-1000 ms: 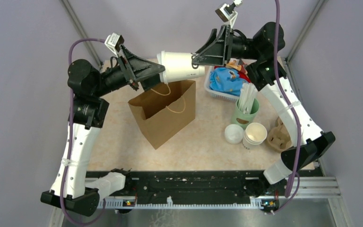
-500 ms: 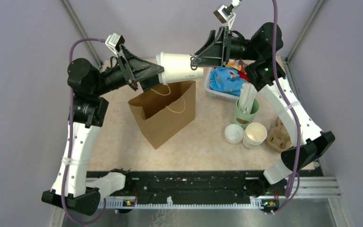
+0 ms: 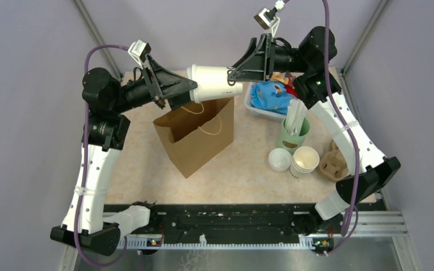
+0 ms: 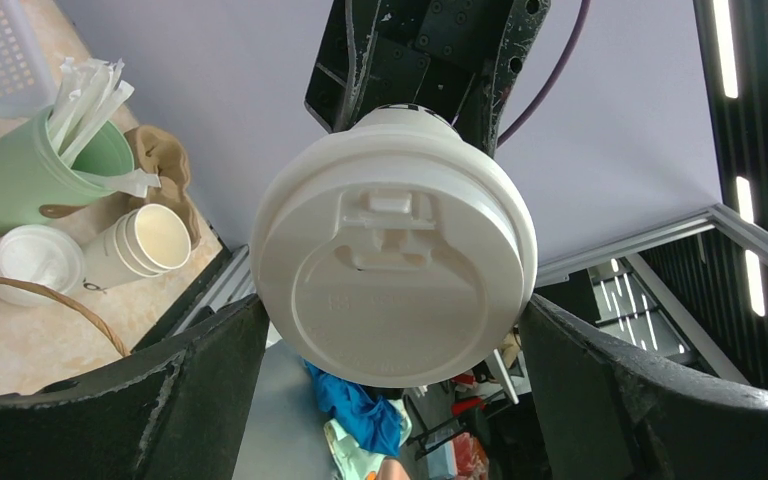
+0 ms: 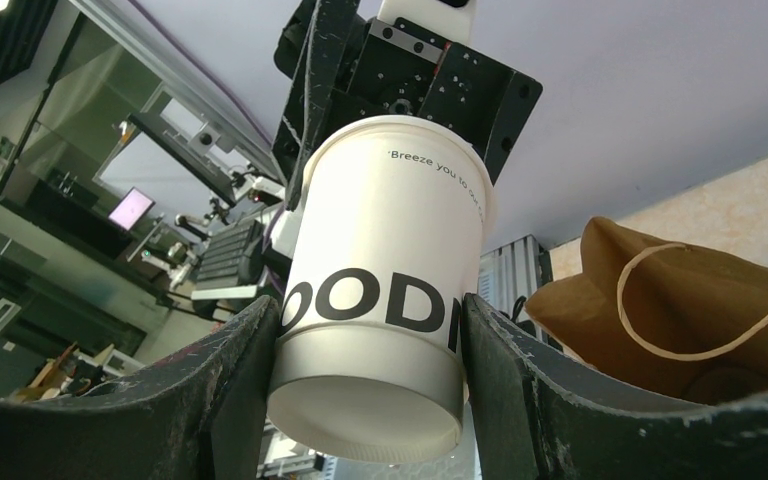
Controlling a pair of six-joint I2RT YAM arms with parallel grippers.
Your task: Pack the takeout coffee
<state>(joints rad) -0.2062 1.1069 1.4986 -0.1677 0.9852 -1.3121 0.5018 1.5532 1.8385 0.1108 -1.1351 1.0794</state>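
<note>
The takeout coffee (image 3: 215,83), a white lidded paper cup with black lettering, hangs on its side in the air above the open brown paper bag (image 3: 195,132). My right gripper (image 3: 234,76) is shut on the cup's base end; in the right wrist view its fingers press both sides of the cup (image 5: 385,280). My left gripper (image 3: 191,90) stands wide open at the lid end. In the left wrist view the white lid (image 4: 395,270) fills the space between its spread fingers (image 4: 210,380). I cannot tell whether they touch the rim.
At the right of the table are a white basket (image 3: 248,104) with blue packets, a green cup of wrapped straws (image 3: 294,132), a stack of lidless cups (image 3: 305,161), a loose lid (image 3: 280,160) and a cardboard carrier (image 3: 333,161).
The cup and both grippers have stayed almost still. The right grip on the cup is unchanged and the left jaws stay wide open.
</note>
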